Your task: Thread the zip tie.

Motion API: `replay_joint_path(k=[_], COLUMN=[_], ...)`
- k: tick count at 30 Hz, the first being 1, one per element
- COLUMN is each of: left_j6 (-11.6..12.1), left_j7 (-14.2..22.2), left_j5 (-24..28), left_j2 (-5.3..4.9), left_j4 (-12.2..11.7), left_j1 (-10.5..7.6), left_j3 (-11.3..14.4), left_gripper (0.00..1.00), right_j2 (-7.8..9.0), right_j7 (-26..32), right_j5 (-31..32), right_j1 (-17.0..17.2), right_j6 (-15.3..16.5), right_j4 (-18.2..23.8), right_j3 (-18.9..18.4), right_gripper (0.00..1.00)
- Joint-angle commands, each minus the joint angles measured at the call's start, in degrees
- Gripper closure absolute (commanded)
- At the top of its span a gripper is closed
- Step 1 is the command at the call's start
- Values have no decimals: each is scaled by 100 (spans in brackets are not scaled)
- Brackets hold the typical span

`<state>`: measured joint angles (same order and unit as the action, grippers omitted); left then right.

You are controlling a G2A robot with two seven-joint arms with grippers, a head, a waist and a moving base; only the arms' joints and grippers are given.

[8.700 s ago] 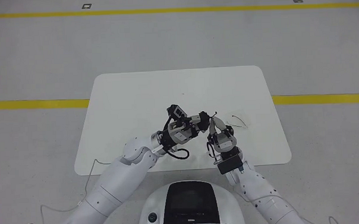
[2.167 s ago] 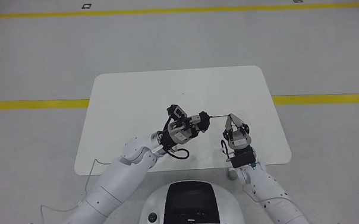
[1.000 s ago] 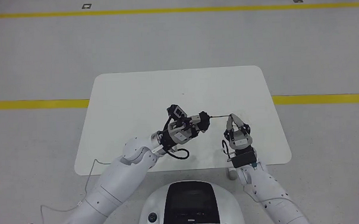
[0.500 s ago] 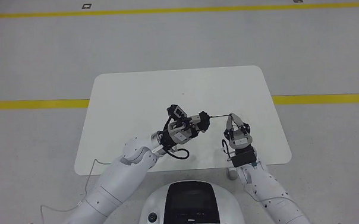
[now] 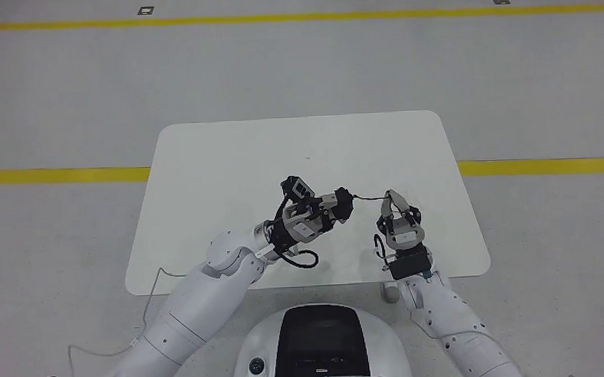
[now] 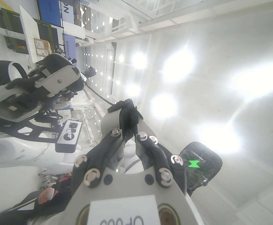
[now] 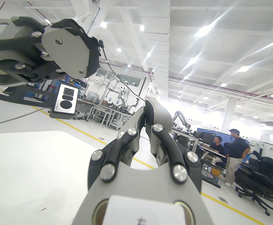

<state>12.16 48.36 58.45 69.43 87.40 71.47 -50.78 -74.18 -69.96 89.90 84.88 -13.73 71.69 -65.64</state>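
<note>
A thin black zip tie (image 5: 367, 197) stretches in the air between my two grippers, above the white table (image 5: 232, 191). My left gripper (image 5: 344, 199) is shut on one end of it; in the left wrist view the tie (image 6: 98, 93) runs from the left gripper (image 6: 128, 111) toward the right gripper (image 6: 53, 81). My right gripper (image 5: 387, 200) is shut on the other end. In the right wrist view the tie (image 7: 119, 78) drops from the left gripper (image 7: 93, 45) to the right gripper (image 7: 145, 105).
The table's bare white top (image 7: 32, 159) lies below both grippers, with a tiny black scrap (image 7: 42, 209) on it. A yellow floor line (image 5: 61, 176) passes behind the table.
Since the oldest frame my right gripper has moved right, away from the left one, and the tie now spans the gap. Over the last second almost nothing has shifted.
</note>
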Motion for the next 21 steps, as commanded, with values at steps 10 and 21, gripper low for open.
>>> replay_joint_path(k=[10, 21], left_j6=[0, 0], left_j7=[0, 0], left_j5=[0, 0], left_j2=[0, 0], left_j4=[0, 0], left_j1=[0, 0], left_j3=[0, 0], left_gripper=[100, 100], right_j2=[-27, -23], right_j7=[-30, 35], right_j5=[-2, -202], right_j1=[25, 97], right_j6=[26, 536], right_j4=[-44, 45], right_j3=[-62, -101], right_gripper=[100, 0])
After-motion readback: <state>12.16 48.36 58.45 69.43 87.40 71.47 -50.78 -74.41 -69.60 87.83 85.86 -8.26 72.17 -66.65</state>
